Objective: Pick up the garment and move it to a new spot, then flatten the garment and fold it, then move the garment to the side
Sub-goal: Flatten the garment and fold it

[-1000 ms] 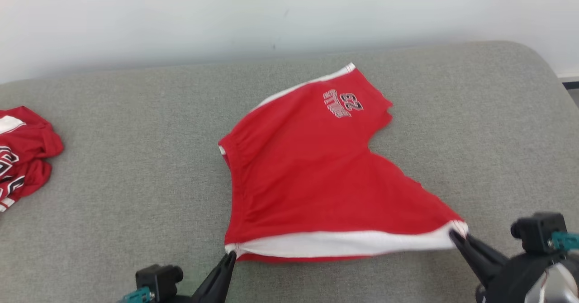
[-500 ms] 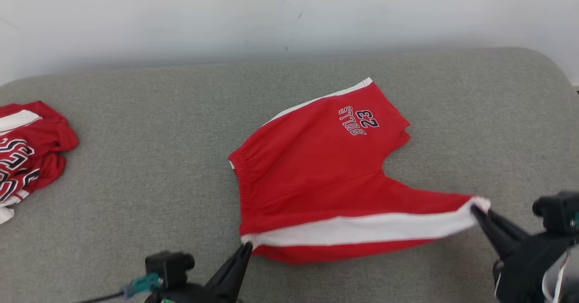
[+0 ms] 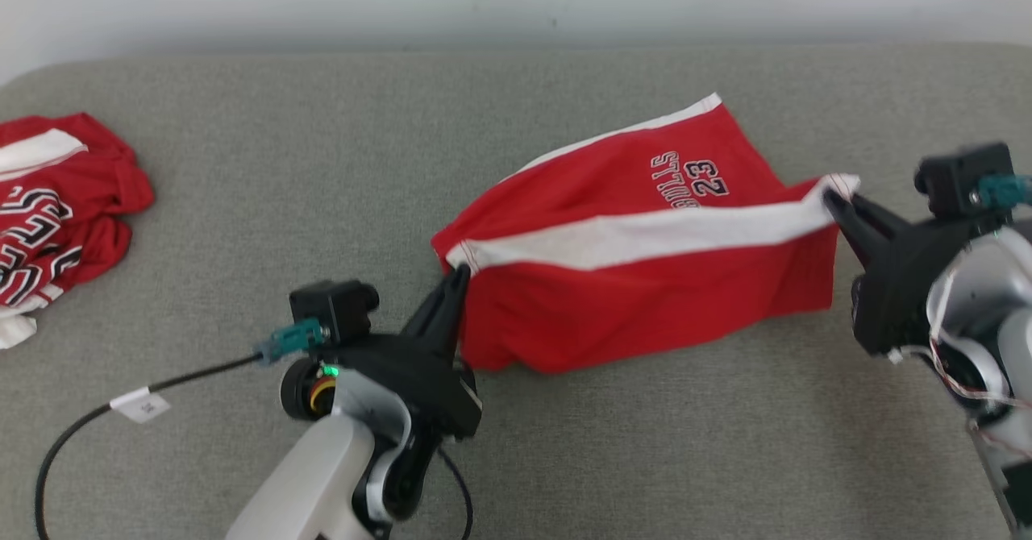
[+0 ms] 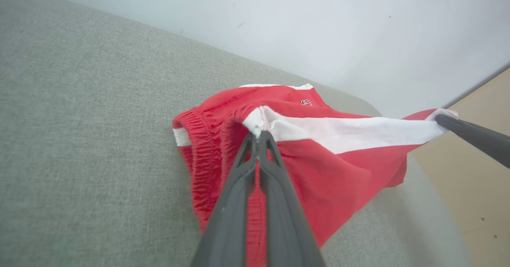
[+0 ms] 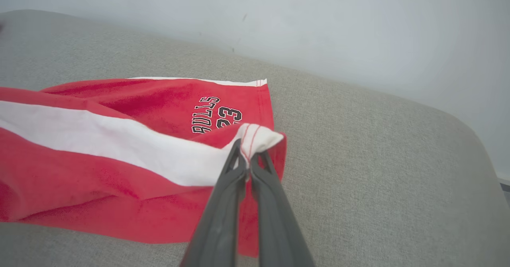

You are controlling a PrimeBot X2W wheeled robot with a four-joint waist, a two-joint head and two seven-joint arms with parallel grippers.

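Observation:
The garment is a pair of red shorts with a white side stripe and "BULLS 23" print, on the grey cushion. Its near half is lifted and carried over the far half, the white stripe stretched taut between my two grippers. My left gripper is shut on the stripe's waistband corner. My right gripper is shut on the stripe's hem corner. The far leg with the print lies flat on the cushion. The elastic waistband is bunched at the left.
A second red garment with black and white lettering lies crumpled at the cushion's far left. A black cable with a white tag trails from my left wrist. A pale wall runs behind the grey cushion; its rounded right end drops to a wooden floor.
Both grippers have lifted the striped near edge and carried it away from me, over the rest of the shorts. The head view has shifted too.

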